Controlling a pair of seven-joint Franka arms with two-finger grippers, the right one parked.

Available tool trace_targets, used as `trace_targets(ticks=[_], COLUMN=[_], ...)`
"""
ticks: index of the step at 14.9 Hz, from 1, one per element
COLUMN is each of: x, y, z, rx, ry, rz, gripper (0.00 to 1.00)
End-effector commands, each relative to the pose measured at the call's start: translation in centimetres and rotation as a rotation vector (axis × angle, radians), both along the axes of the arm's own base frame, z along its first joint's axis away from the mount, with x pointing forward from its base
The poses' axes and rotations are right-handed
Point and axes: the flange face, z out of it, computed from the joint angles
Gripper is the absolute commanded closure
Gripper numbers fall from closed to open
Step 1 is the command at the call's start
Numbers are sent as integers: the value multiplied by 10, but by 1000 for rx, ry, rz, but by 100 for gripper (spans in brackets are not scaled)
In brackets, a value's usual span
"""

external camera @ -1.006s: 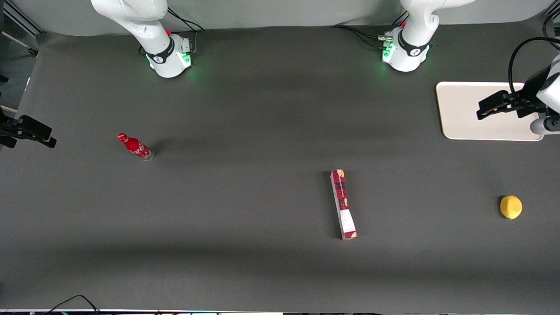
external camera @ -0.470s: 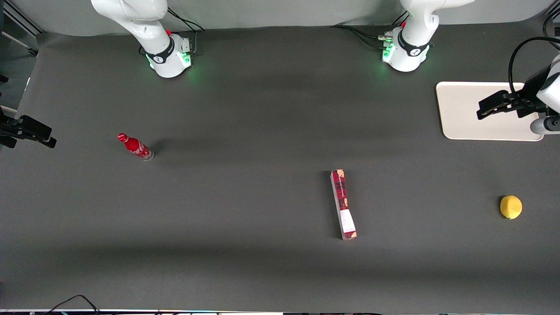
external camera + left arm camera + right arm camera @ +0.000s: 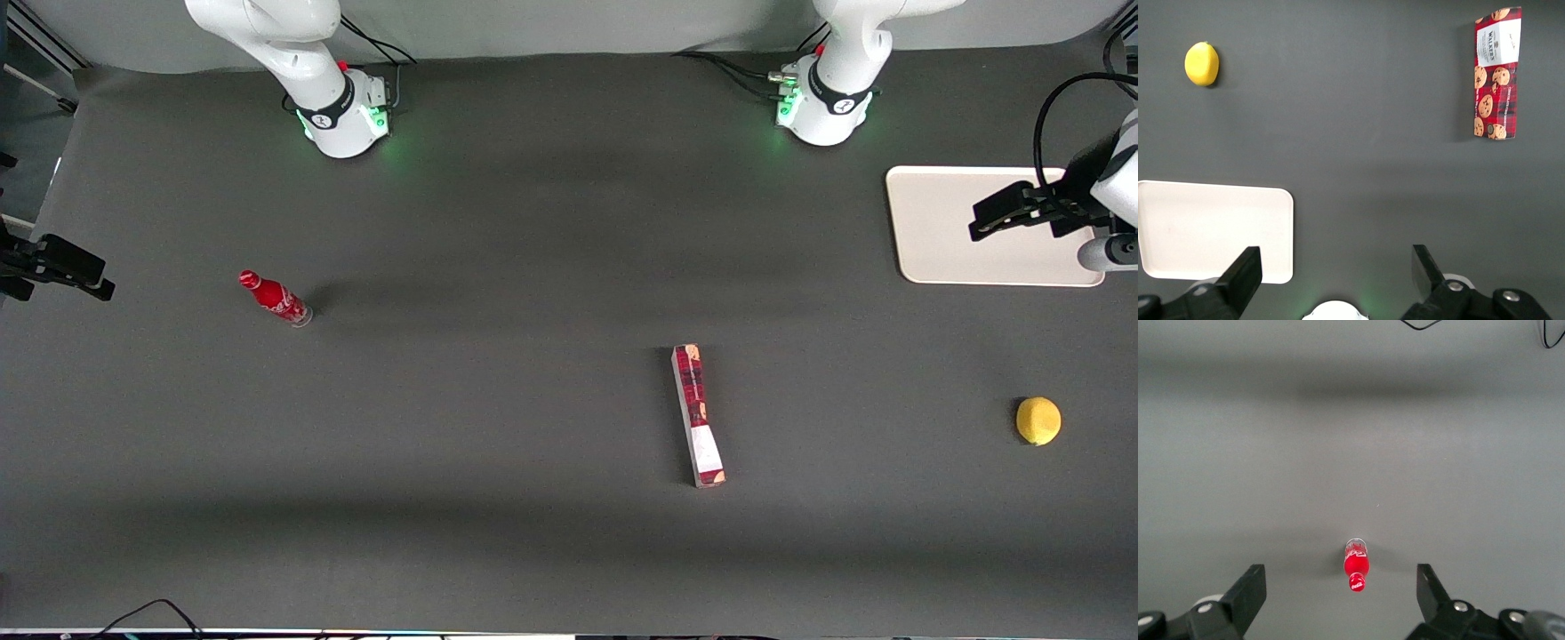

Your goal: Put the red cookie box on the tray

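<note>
The red cookie box lies flat on the dark table, long and thin, with its white panel at the end nearer the front camera; the left wrist view shows it too. The cream tray sits toward the working arm's end of the table, farther from the front camera than the box, and appears again from the wrist. My gripper hangs high above the bare table beside the tray. It is open and holds nothing, well away from the box.
A yellow lemon rests toward the working arm's end, nearer the front camera than the tray, also seen from the wrist. A small red bottle stands toward the parked arm's end. The working arm's base stands beside the tray.
</note>
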Motion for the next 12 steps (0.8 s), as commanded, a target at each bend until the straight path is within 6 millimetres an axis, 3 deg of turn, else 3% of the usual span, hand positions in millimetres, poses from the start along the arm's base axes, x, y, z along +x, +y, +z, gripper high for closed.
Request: trace_targets(ticks=[1,3,12], x=[-4,-4,-6], y=[0,-4,0], z=[10,20,23], rx=[-2,-5,-16], ry=[8,-13,0], rz=[-13,-20,5], gripper=[0,0,0])
